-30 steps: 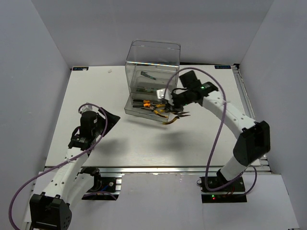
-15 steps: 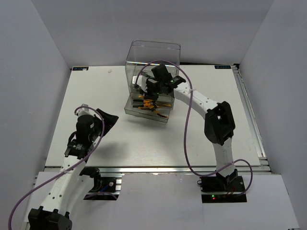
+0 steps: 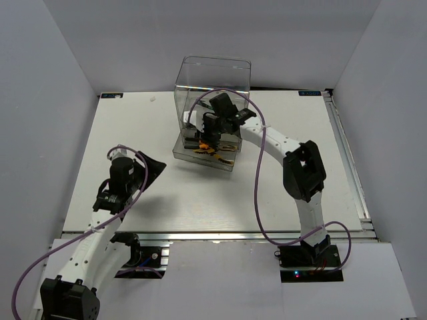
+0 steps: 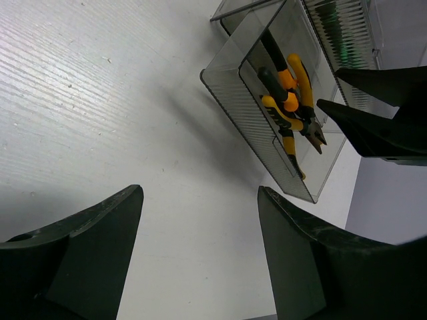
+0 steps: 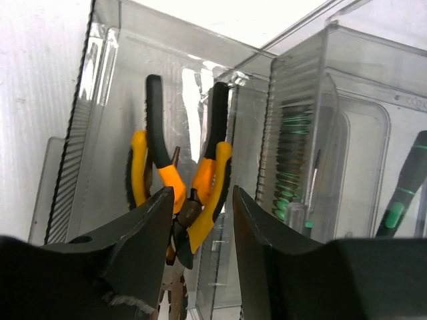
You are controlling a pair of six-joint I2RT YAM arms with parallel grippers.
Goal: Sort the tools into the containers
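The clear drawer cabinet (image 3: pixel 212 83) stands at the back centre, with its bottom drawer (image 3: pixel 181 153) pulled out toward me. Orange-and-black pliers (image 3: pixel 219 155) lie in that drawer; they also show in the left wrist view (image 4: pixel 288 100) and the right wrist view (image 5: pixel 167 175). My right gripper (image 3: pixel 208 131) hovers just above the open drawer, its jaws apart (image 5: pixel 203 220) with the pliers below and beyond them, not pinched. A black screwdriver with green bands (image 5: pixel 405 190) lies in a higher drawer. My left gripper (image 3: pixel 151 169) is open and empty (image 4: pixel 200 257) over bare table left of the drawer.
The open drawer's ribbed front wall (image 4: pixel 247 117) faces the left gripper. White walls enclose the table on three sides. Purple cables loop along both arms (image 3: pixel 261 173). The right gripper's fingers (image 4: pixel 373 127) show at the left wrist view's right edge.
My right arm swung left from beside the cabinet, carrying pliers, to above the open drawer, and its jaws now stand apart with the pliers in the drawer. The left arm shifted slightly.
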